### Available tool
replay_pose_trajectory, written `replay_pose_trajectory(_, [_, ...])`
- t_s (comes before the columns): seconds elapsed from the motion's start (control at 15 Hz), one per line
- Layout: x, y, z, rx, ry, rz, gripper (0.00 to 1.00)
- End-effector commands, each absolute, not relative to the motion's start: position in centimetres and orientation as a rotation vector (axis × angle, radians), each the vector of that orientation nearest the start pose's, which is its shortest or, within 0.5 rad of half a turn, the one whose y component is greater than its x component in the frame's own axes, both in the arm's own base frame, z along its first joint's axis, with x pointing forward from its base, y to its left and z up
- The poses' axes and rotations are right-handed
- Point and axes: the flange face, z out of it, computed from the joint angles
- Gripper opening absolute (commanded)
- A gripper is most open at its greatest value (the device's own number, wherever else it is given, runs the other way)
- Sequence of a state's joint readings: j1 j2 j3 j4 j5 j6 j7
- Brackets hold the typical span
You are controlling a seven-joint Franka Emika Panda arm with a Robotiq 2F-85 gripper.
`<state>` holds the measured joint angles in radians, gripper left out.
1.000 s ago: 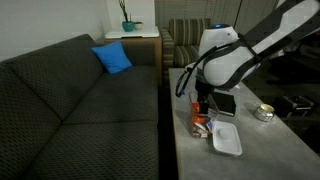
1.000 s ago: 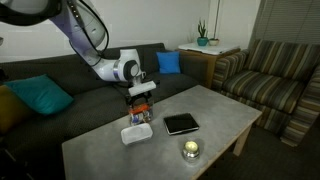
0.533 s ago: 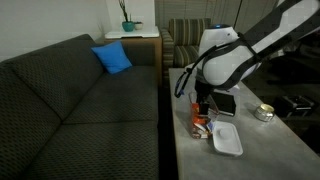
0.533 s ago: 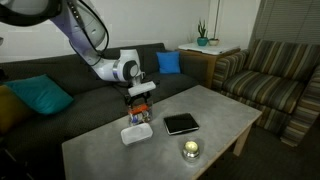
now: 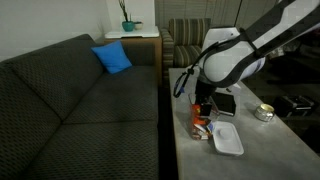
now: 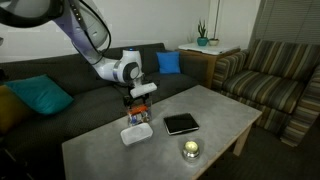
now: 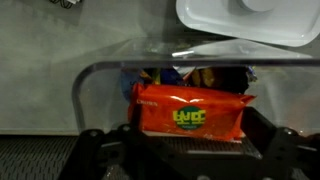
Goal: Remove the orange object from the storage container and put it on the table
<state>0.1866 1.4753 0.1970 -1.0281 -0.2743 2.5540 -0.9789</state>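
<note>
Wrist view shows the orange object (image 7: pixel 190 112), a shiny packet with yellow letters on it, lying inside the clear box (image 7: pixel 108 80). Something blue and yellow peeks out behind it in the same box. The box sits on the grey tabletop (image 7: pixel 60 50), and a white tray (image 7: pixel 250 18) lies just beside it. The fingers (image 6: pixel 138 109) hang right over the box in both exterior views (image 5: pixel 203 110). They are spread as wide as they go. In the wrist view one dark finger shows on each side of the packet, at the bottom corners. They have hold of nothing. I cannot tell if they touch the packet or the box walls. In an exterior view the box (image 5: pixel 202 126) stands near the edge of the tabletop (image 5: pixel 270 150) next to the dark sofa (image 5: pixel 80 110). A black tablet (image 5: pixel 225 103) and a round tin (image 5: pixel 264 112) lie farther along. A blue pillow (image 5: pixel 113 57) rests on the sofa.
</note>
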Motion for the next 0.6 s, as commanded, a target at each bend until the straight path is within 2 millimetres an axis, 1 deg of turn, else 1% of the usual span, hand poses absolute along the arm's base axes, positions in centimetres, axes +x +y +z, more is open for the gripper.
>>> replay_pose_trajectory(0.0, [67.74, 21.98, -7.52, -2.355, -2.039, -0.124, 1.00])
replay_pose_trajectory(0.07, [67.79, 21.97, -7.52, -2.346, -2.080, -0.126, 1.00])
replay_pose_trajectory(0.2, [67.86, 21.81, -7.62, -2.262, -2.258, -0.139, 1.00])
replay_pose_trajectory(0.53, [68.74, 21.30, -6.91, -2.087, -2.492, -0.208, 1.00])
